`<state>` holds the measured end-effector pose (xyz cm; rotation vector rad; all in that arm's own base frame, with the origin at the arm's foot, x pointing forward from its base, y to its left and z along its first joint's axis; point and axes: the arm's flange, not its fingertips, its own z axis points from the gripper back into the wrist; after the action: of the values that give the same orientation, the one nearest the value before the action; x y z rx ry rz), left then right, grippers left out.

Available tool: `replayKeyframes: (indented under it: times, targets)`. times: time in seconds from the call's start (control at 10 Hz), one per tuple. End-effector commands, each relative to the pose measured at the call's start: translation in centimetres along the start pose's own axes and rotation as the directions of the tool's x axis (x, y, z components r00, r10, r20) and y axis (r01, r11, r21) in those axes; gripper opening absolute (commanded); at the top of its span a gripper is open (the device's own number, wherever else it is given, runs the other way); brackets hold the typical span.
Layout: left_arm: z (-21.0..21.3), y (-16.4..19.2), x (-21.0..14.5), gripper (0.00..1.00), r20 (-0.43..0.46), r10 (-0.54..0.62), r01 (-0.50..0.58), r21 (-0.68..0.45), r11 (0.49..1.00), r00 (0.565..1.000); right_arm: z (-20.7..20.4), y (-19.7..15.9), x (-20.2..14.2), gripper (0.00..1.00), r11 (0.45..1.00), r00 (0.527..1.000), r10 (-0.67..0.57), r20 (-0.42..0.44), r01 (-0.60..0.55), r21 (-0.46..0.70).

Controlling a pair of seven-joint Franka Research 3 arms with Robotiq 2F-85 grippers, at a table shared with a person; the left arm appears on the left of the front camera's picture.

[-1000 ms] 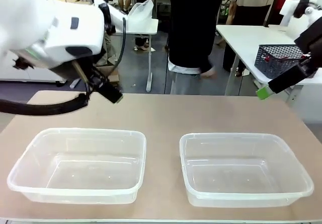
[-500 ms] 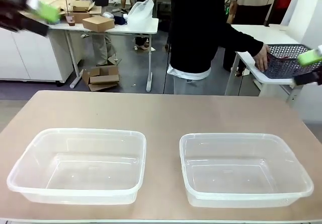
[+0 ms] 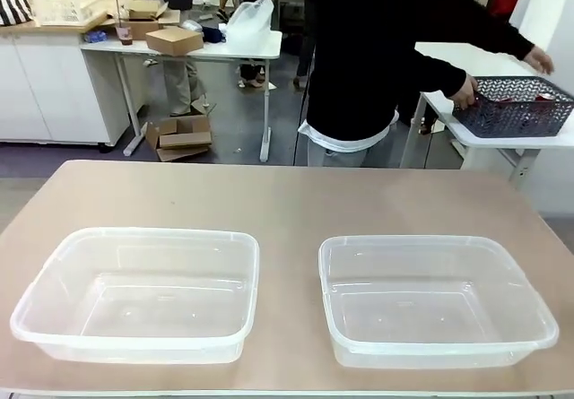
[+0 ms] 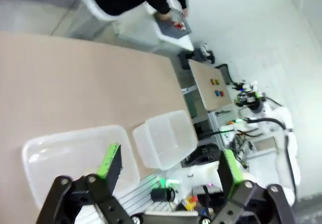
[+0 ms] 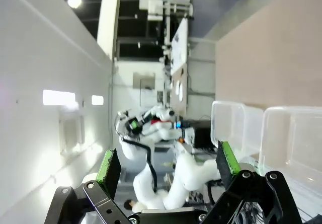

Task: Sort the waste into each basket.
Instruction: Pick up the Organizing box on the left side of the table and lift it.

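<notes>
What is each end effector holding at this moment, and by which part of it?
Nothing is held. The left end effector and the right end effector are both open, with no object in either one.

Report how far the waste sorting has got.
Done: nothing; the left tub and right tub hold no waste. In hand: left claw and right claw open, gripping nothing; the person's hand is at a dark mesh basket. Left: all the sorting.
</notes>
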<state>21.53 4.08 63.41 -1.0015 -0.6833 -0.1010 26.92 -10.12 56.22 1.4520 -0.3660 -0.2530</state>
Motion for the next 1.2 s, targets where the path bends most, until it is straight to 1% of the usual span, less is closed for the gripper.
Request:
replayKeyframes:
  times: [0.0, 0.8, 0.9, 1.0, 1.1]
  targets:
    - [-0.5, -1.5, 0.3, 1.00, 0.017, -0.079, 0.080, -0.062, 0.995, 0.997, 0.1, 0.4, -0.5, 1.00, 1.000, 0.998, 0.031, -0.053, -0.031, -0.001]
    - [-0.5, -1.5, 0.3, 1.00, 0.017, -0.079, 0.080, -0.062, 0.995, 0.997, 0.1, 0.4, -0.5, 1.00, 1.000, 0.998, 0.031, -0.053, -0.031, -0.001]
    - [-0.4, -1.4, 0.1, 1.00, 0.017, -0.058, 0.059, -0.048, 0.997, 0.998, 0.3, 0.2, -0.9, 1.00, 1.000, 0.999, 0.004, -0.054, -0.006, -0.021]
    - [-0.1, -2.0, 0.0, 1.00, -0.031, -0.090, 0.090, 0.018, 0.996, 0.995, -0.6, 0.9, -1.2, 1.00, 0.996, 0.993, 0.045, -0.105, -0.053, -0.070]
    - [-0.3, -2.0, 0.1, 1.00, -0.003, -0.069, 0.069, 0.086, 0.994, 0.998, -1.3, 1.0, -0.8, 1.00, 0.996, 0.996, 0.040, -0.085, -0.046, -0.076]
